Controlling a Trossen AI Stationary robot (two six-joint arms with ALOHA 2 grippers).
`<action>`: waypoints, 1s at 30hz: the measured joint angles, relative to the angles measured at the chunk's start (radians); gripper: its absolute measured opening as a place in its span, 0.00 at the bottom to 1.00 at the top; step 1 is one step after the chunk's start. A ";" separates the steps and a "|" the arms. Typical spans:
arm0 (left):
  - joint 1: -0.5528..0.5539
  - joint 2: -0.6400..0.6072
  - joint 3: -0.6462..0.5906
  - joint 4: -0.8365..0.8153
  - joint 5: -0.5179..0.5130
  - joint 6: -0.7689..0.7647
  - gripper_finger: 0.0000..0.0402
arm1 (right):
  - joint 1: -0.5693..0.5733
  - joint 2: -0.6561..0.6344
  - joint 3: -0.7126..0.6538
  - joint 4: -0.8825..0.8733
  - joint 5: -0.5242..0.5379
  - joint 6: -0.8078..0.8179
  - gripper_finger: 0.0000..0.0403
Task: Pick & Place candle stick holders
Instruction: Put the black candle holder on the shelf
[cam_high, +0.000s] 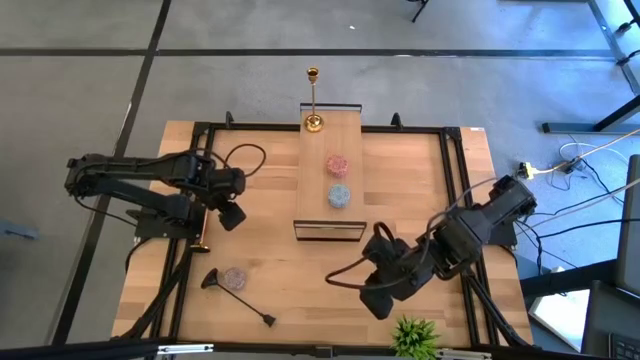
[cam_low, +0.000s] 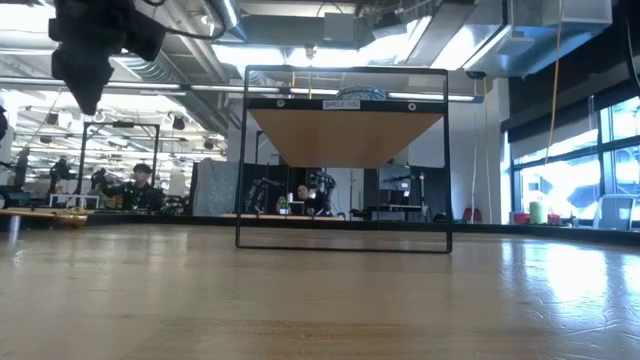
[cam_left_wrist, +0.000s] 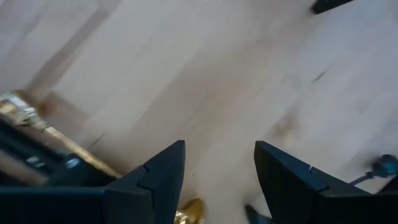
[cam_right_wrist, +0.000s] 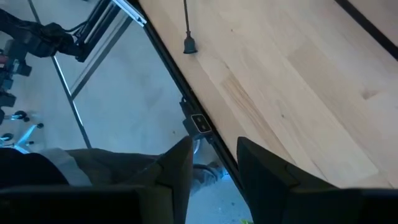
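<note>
One gold candlestick holder (cam_high: 313, 100) stands upright on its round base at the far end of the shelf top (cam_high: 350, 140). A second gold one (cam_high: 200, 246) lies on the table at the left, partly under my left arm; it also shows in the left wrist view (cam_left_wrist: 189, 211). The black one (cam_high: 240, 299) lies on its side near the table's near left corner, and its cup end shows in the right wrist view (cam_right_wrist: 189, 44). My left gripper (cam_high: 232, 215) (cam_left_wrist: 217, 180) is open and empty above the table, beside the lying gold holder. My right gripper (cam_high: 378, 300) (cam_right_wrist: 214, 168) is open and empty over the near edge.
A black-framed shelf with a wooden top (cam_high: 330, 228) stands mid-table and carries a pink (cam_high: 338, 164) and a blue (cam_high: 339, 196) round piece. Another pinkish round piece (cam_high: 234, 277) lies by the black holder. A small green plant (cam_high: 415, 336) stands at the near edge.
</note>
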 joint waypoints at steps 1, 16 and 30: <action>0.000 0.002 0.000 0.015 0.012 -0.006 0.47 | 0.003 0.000 0.000 -0.001 0.000 0.000 0.32; -0.198 0.044 -0.001 0.182 0.170 -0.001 0.47 | 0.018 0.038 0.000 0.009 -0.001 -0.030 0.32; -0.314 0.162 -0.001 0.222 0.127 0.016 0.48 | 0.017 0.038 0.000 0.059 0.023 -0.056 0.32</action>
